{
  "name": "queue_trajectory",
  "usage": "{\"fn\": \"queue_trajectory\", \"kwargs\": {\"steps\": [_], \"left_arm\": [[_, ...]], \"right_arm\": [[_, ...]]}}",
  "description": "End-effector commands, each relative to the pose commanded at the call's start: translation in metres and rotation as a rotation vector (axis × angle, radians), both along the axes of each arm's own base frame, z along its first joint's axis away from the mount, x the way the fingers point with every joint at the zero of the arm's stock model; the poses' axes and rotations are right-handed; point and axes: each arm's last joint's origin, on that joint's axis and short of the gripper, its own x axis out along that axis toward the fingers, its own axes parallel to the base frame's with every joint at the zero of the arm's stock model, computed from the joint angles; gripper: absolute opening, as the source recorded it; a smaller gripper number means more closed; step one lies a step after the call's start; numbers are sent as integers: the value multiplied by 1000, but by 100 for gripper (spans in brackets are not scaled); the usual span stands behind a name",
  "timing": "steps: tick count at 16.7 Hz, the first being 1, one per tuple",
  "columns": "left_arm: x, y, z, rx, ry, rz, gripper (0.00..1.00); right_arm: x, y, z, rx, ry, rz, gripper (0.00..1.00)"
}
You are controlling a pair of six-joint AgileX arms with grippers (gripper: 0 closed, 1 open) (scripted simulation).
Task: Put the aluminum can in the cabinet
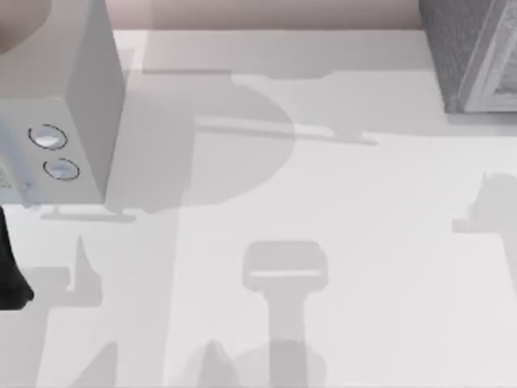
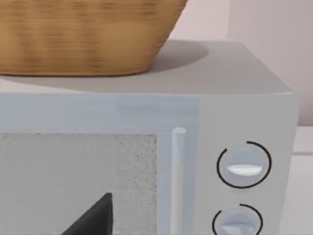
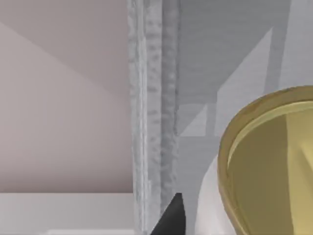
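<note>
The aluminum can (image 3: 266, 166), white with a gold rim, shows close up in the right wrist view, off the table. My right gripper (image 3: 205, 220) is shut on it, with one dark fingertip (image 3: 172, 218) against its side and the other hidden behind it. The can hangs just in front of the grey textured cabinet (image 3: 151, 98), which stands at the table's back right corner (image 1: 472, 56). My left arm (image 1: 10, 267) is parked at the table's left edge. Its gripper (image 2: 95, 220) faces the microwave.
A grey microwave (image 1: 73, 89) with two round knobs (image 2: 243, 165) stands at the back left. A wicker basket (image 2: 83, 39) sits on top of it. Arm shadows fall across the white table (image 1: 323, 210).
</note>
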Motion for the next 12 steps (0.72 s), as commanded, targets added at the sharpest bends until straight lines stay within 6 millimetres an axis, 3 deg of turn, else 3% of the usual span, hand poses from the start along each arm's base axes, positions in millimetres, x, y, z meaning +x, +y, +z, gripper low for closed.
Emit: {"fn": "queue_trajectory", "kwargs": {"steps": [6, 9, 12], "left_arm": [[0, 0, 0, 0, 0, 0, 100], [0, 0, 0, 0, 0, 0, 100], [0, 0, 0, 0, 0, 0, 100]], "right_arm": [[59, 16, 118, 1, -5, 3, 0], [89, 26, 159, 3, -16, 5, 0], [113, 35, 183, 4, -26, 8, 0]]}}
